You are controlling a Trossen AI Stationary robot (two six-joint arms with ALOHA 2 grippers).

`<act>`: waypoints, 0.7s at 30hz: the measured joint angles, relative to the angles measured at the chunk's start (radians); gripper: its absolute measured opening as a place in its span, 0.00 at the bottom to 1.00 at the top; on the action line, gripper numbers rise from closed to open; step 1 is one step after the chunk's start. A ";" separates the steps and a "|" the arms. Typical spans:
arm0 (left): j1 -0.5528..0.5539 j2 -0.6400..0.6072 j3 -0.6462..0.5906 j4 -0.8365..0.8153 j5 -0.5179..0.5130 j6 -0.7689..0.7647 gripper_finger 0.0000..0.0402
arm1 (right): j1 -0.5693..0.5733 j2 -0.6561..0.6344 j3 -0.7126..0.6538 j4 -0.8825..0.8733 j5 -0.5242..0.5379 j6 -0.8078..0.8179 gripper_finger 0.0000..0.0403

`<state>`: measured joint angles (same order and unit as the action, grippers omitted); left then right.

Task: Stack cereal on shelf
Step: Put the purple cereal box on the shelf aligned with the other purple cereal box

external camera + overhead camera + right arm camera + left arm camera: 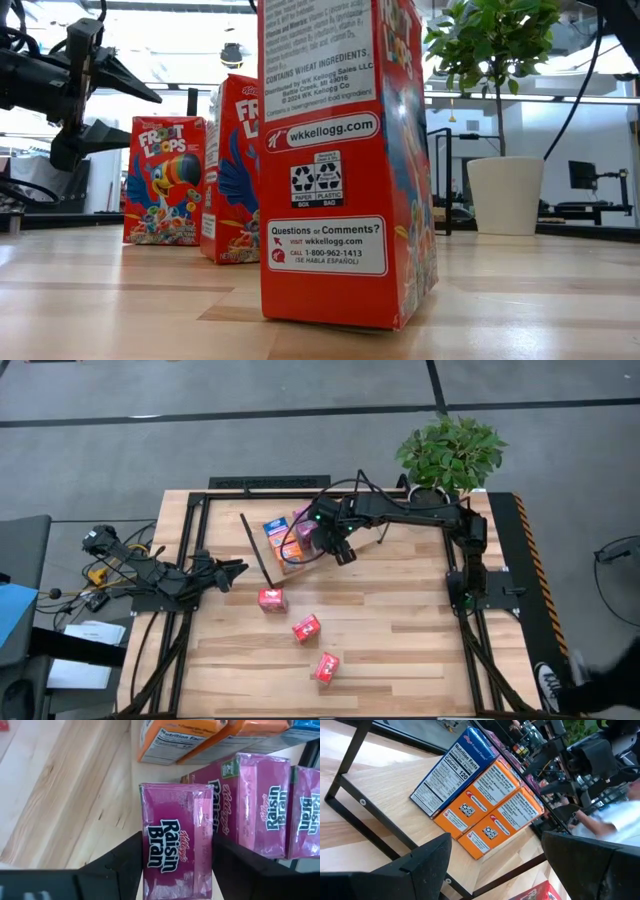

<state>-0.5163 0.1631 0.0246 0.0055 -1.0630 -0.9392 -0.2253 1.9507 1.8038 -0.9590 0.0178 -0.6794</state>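
Right wrist view: right gripper [177, 865] clamps a magenta cardboard Raisin Bran box [176, 845], aligned beside its shelved twins [262, 807]; left gripper [232, 573] waits, spread empty.

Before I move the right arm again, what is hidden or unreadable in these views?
- High view: the shelf contents; the right gripper and arm cover the purple boxes.
- Low view: the shelf and right gripper are blocked by the nearest red box.
- Right wrist view: the held Raisin Bran box hides its landing spot.
- Left wrist view: the room behind is blurred; the purple boxes are mostly hidden behind the orange boxes.
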 joint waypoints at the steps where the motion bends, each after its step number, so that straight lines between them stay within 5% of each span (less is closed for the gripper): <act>1: 0.000 0.000 0.000 0.000 0.000 0.000 0.75 | 0.000 0.000 0.000 -0.001 0.000 -0.003 0.60; 21: 0.000 0.000 0.000 0.000 -0.002 0.000 0.75 | 0.001 -0.001 0.125 -0.075 0.024 0.011 0.76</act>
<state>-0.5163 0.1631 0.0246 0.0055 -1.0651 -0.9394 -0.2245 1.9492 1.9289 -1.0338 0.0415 -0.6680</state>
